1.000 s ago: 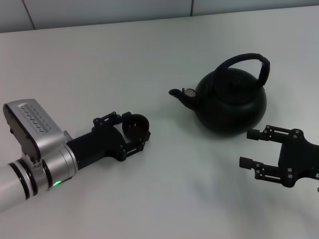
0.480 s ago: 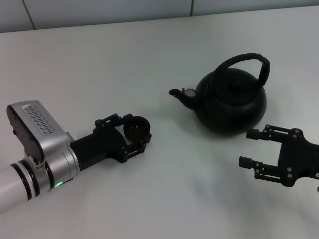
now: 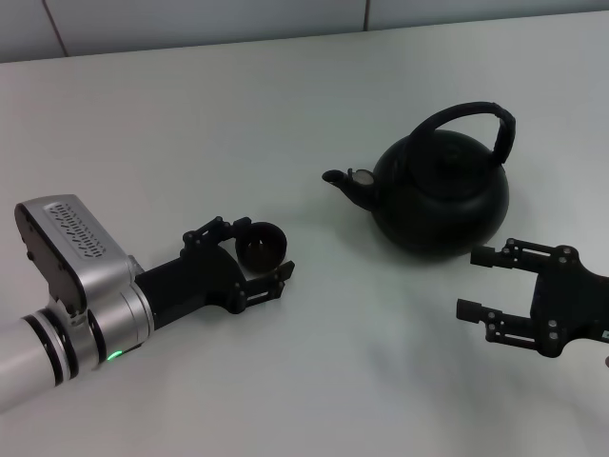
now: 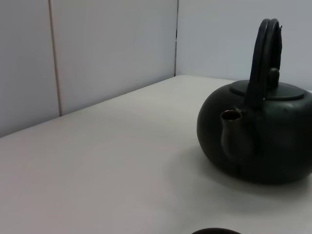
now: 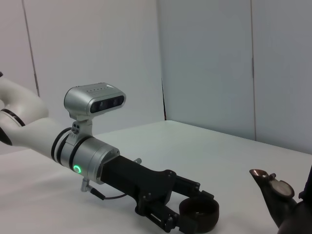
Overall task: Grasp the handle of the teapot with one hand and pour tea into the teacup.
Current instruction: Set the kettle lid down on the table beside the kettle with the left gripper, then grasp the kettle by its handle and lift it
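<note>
The left gripper (image 3: 255, 255) lay low on the pale, smooth white table (image 3: 190, 124), its black fingers (image 3: 211, 229) set on either side of the small, round, dark brown-black handleless teacup (image 3: 260, 246). Whether they pressed the cup or only bracketed it could not be told. The cup stood upright on the table, toward the robot's left and well apart from the large, round, matte black teapot (image 3: 440, 193).

The teapot sat upright toward the right, its short stubby spout (image 3: 341, 180) pointing at the cup's side, and its thick black arched handle (image 3: 471, 119) rose in a hoop over the lid. Bare table lay between spout and cup, and more lay open behind the pot up to the table's far edge, where pale wall panels (image 4: 97, 48) began.

The right gripper (image 3: 476, 283) hovered just beside the teapot, on its near right side, its two black fingers spread wide and holding nothing, pointed across the open table toward the left arm. Nothing touched the handle.
</note>
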